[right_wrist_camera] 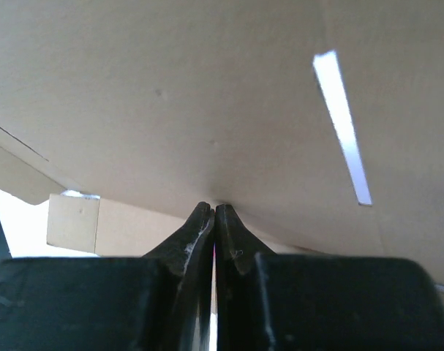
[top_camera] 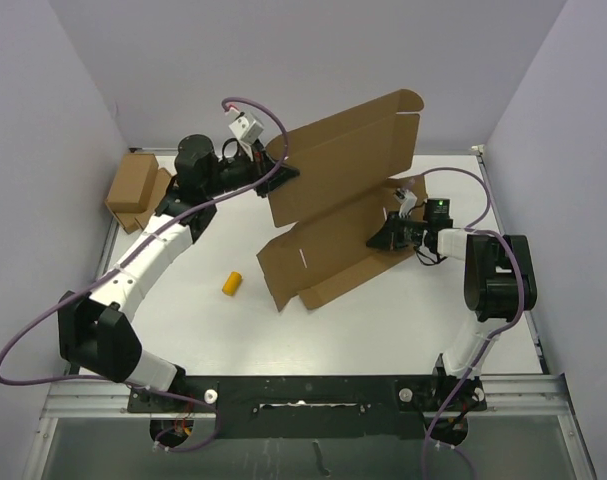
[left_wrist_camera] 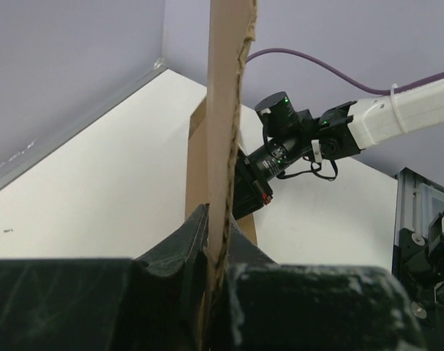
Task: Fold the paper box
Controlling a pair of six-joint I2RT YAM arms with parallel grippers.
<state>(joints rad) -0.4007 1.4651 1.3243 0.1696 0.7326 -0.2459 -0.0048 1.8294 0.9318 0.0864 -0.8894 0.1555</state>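
Observation:
The paper box (top_camera: 338, 200) is a large brown die-cut sheet in the middle of the table. Its near part lies low and its far panel stands raised and tilted. My left gripper (top_camera: 283, 172) is shut on the raised panel's left edge. In the left wrist view the cardboard (left_wrist_camera: 225, 110) runs edge-on up between the closed fingers of the gripper (left_wrist_camera: 218, 245). My right gripper (top_camera: 381, 238) is at the sheet's right side. In the right wrist view it (right_wrist_camera: 213, 210) is shut with nothing between its fingers, and its tips touch the cardboard (right_wrist_camera: 207, 102) above them.
A small yellow cylinder (top_camera: 232, 284) lies on the table left of the sheet. Two smaller brown boxes (top_camera: 136, 190) sit at the far left by the wall. Walls close in the far, left and right sides. The right arm (left_wrist_camera: 295, 142) shows beyond the panel in the left wrist view.

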